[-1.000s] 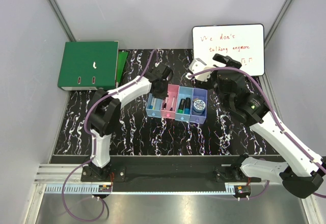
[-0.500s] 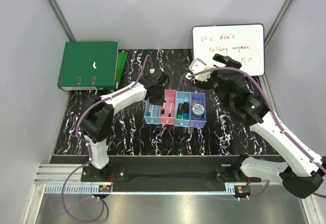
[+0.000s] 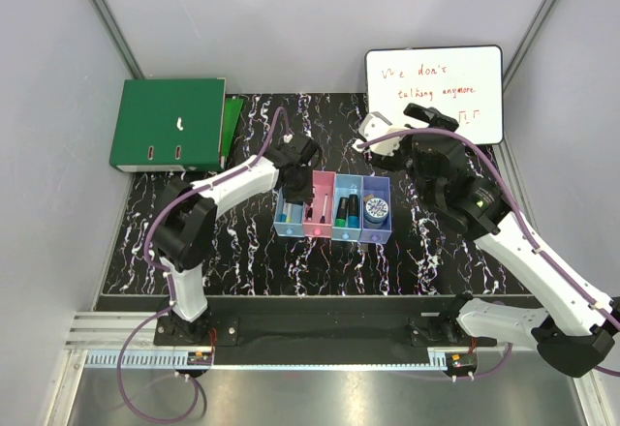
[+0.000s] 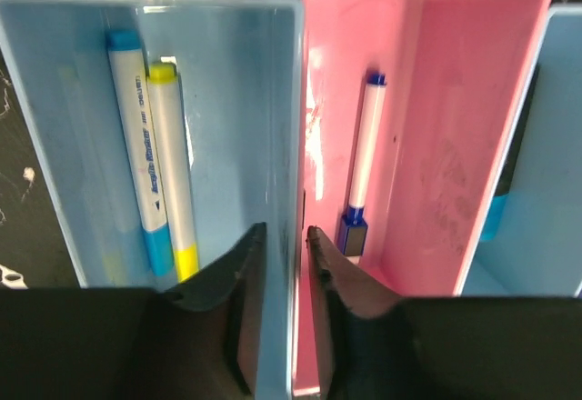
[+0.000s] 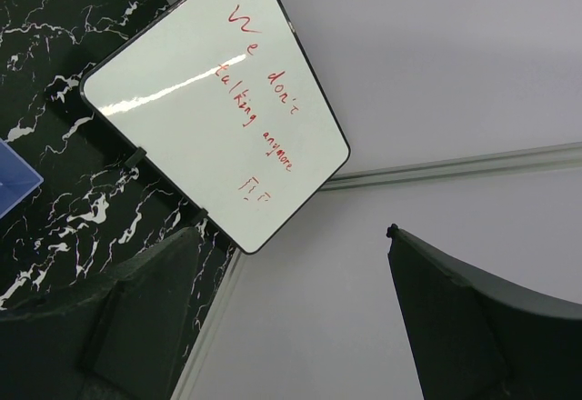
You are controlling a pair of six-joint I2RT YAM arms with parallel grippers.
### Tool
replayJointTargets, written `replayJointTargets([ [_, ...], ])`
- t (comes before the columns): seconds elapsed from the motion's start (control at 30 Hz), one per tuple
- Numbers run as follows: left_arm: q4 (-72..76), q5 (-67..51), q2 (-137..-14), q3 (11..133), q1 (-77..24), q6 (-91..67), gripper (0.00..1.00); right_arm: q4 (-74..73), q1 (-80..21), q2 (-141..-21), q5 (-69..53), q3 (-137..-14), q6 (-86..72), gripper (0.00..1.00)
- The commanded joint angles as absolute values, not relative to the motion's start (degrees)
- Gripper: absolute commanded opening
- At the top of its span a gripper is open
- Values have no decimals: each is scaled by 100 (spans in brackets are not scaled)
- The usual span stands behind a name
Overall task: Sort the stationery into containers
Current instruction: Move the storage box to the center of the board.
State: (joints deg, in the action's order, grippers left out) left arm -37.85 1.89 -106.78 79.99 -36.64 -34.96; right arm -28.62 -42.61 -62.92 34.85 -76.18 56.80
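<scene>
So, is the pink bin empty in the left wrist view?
No, a white marker with blue ends lies lengthwise inside the pink bin.

The top view looks down from high behind the near edge, taking in the whole table (image 3: 252, 261), bins (image 3: 346, 233) and whiteboard (image 3: 433, 92). The left wrist camera sits close over the bins' two left compartments, looking nearly straight down. The right wrist camera tilts upward toward the whiteboard, seemingly from farther off.
</scene>
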Motion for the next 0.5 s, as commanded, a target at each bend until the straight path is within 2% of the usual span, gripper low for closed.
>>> replayJointTargets([
  [0.0, -3972, -9, -10591, 8059, -3674, -3533, 33, -2795, -4298, -6223, 3454, -7594, 5739, 91],
  [0.33, -4043, -79, -10380, 8524, -3525, -3349, 39, -2804, -4298, -6214, 3489, -7576, 5713, 92],
  [0.4, -4052, -193, -10336, 8761, -3393, -3209, 42, -2812, -4289, -6179, 3507, -7541, 5669, 92],
  [0.47, -4078, -263, -10310, 9236, -3262, -3033, 51, -2856, -4307, -6109, 3498, -7436, 5590, 94],
])
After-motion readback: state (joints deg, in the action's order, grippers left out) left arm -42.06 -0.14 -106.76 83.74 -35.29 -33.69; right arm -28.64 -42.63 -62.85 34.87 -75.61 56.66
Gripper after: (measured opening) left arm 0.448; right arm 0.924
